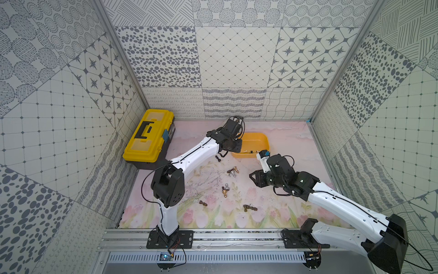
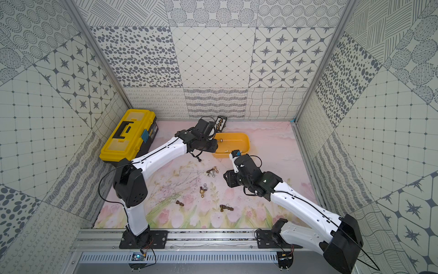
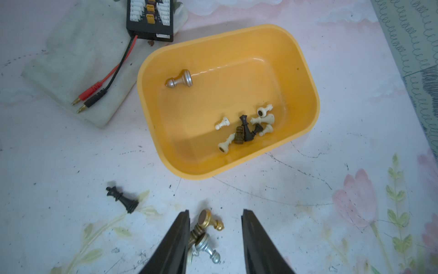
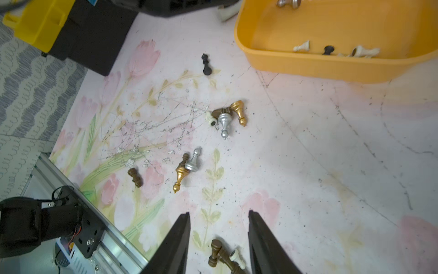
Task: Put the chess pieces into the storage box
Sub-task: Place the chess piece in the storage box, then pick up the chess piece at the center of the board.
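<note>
While holding nothing in part-open left gripper (image 3: pixel 215 211) or right gripper (image 4: pixel 218 212), treat chess pieces (image 4: pixel 216 249) under the jaws as probably light, hard, slippery: pinch slim stems, drop in box (image 3: pixel 303 95) ahead.

Robot lab test cell: patterned wall panels (image 1: pixel 237 59), aluminium rail (image 1: pixel 237 237) (arms (image 1: pixel 196 154) bolted on), floral mat (image 1: pixel 284 142)

Storage box (image 1: pixel 257 141): yellow-orange, far on the surface (image 1: pixel 296 166); small pieces inside
Chess pieces (image 1: pixel 232 171): scattered clusters mid-surface — gold, silver, brown; one black piece (image 1: pixel 217 158) near the box
Toolbox (image 1: pixel 149 135): yellow, far-left corner
</note>
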